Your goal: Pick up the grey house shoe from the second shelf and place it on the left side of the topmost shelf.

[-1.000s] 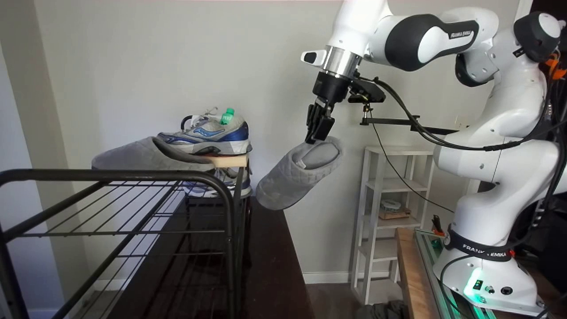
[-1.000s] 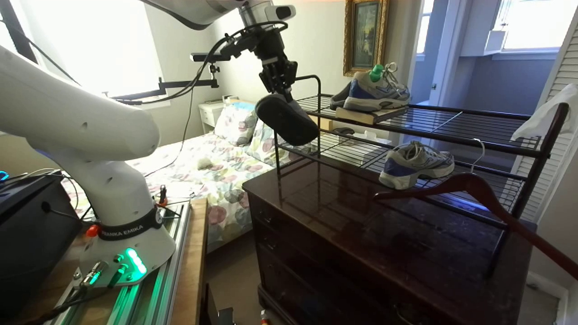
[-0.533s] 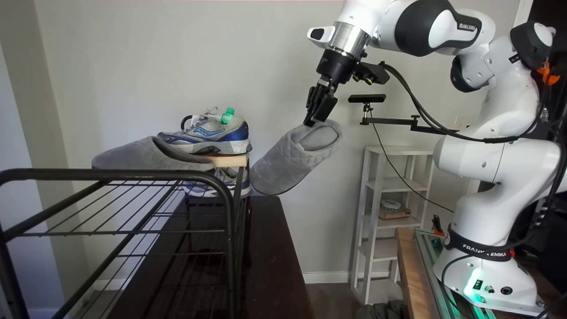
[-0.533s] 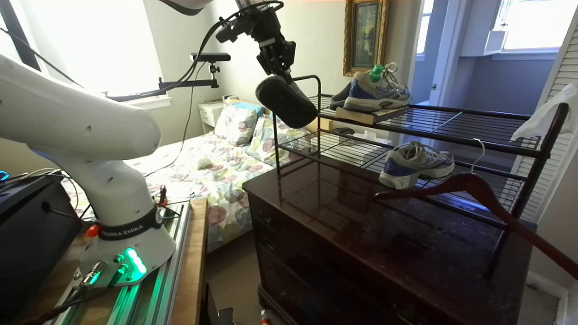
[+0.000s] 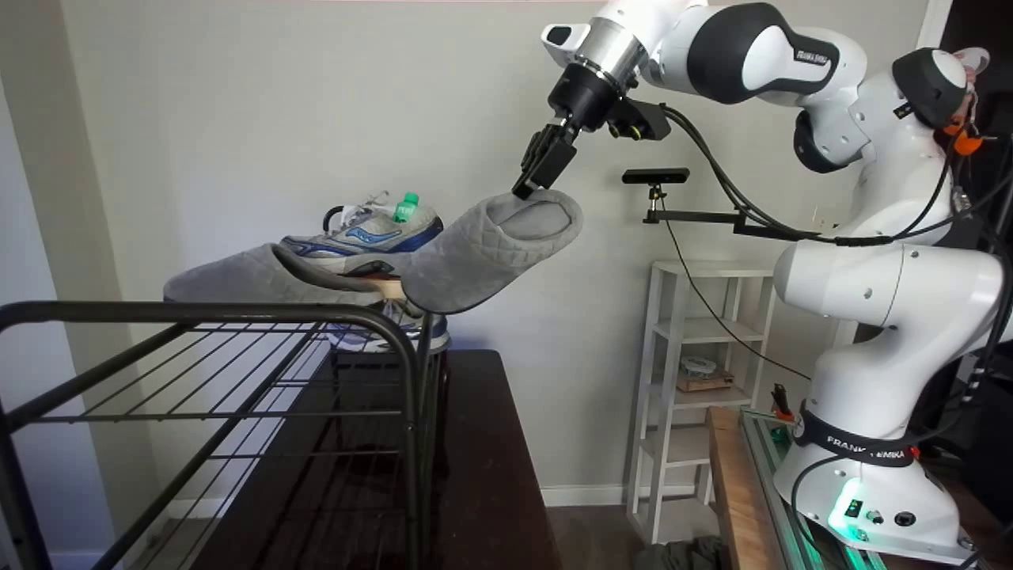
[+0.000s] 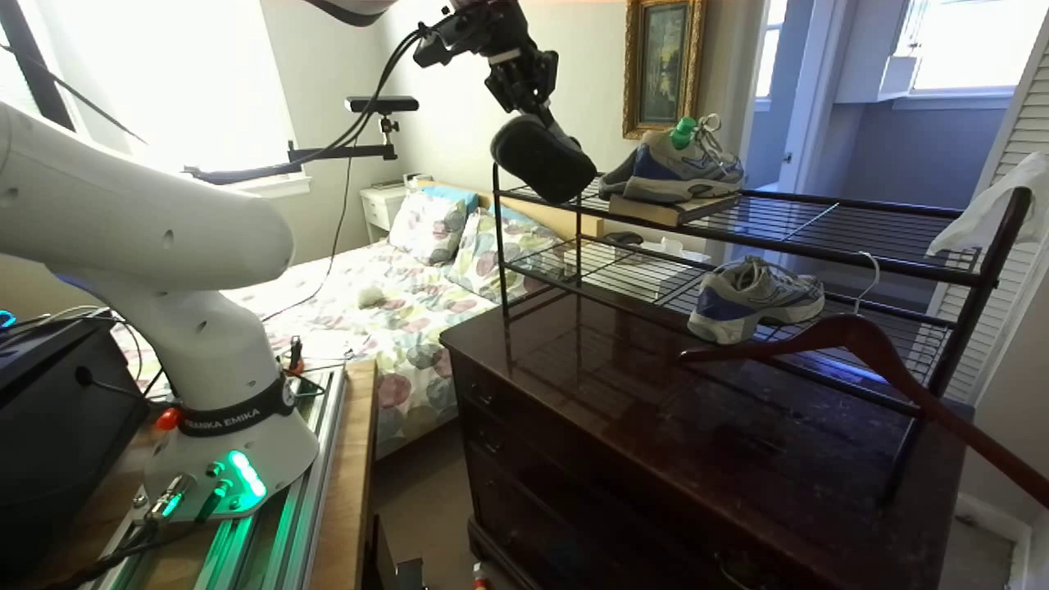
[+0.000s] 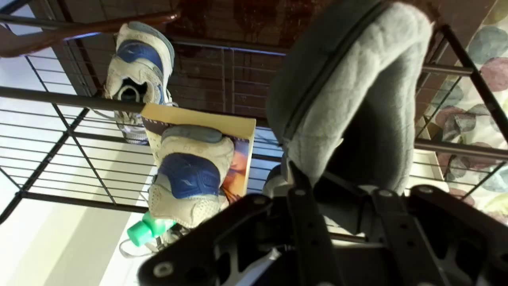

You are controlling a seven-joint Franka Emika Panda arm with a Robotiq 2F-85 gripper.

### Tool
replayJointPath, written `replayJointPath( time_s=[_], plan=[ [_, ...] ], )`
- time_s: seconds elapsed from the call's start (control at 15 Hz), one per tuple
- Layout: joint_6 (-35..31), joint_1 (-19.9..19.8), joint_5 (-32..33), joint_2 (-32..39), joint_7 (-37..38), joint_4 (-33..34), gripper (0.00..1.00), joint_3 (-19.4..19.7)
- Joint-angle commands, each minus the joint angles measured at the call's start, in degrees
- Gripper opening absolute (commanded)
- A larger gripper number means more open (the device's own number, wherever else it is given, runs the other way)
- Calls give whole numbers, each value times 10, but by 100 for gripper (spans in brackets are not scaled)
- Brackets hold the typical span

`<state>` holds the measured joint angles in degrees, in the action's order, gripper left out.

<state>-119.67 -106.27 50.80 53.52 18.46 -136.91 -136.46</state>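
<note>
My gripper [image 5: 524, 191] is shut on the upper side edge of the grey house shoe [image 5: 467, 261], which hangs in the air, toe tilted down. In the wrist view the fingers [image 7: 315, 174] pinch the shoe [image 7: 357, 91], one finger inside its opening. In an exterior view the gripper [image 6: 537, 113] holds the shoe [image 6: 545, 160], its dark sole showing, at the near-robot end of the topmost shelf [image 6: 852, 225]; I cannot tell whether the toe touches the rack. The second shelf [image 6: 664, 283] lies below. Another grey slipper [image 5: 237, 277] lies on the topmost shelf.
A sneaker [image 6: 680, 168] with a green-capped bottle [image 6: 683, 133] stands on a book [image 6: 647, 211] on the topmost shelf. Another sneaker [image 6: 754, 299] stands on the second shelf. A wooden hanger [image 6: 852, 332] hangs there. The rack stands on a dark dresser [image 6: 606, 385].
My gripper has risen with the grey house shoe and moved toward the rack. The shoe's toe now overlaps the rack's end and the sneaker in an exterior view.
</note>
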Motion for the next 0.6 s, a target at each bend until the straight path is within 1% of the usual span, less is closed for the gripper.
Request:
replayJointPath(
  time_s=[0.0, 0.07, 0.27, 0.53],
  plan=[
    [-64, 38, 23, -17, 31, 32, 2, 33],
    [-85, 47, 19, -22, 35, 39, 2, 44],
    [-140, 62, 7, -34, 55, 52, 2, 60],
    [-203, 72, -12, -72, 115, 79, 2, 72]
  ],
)
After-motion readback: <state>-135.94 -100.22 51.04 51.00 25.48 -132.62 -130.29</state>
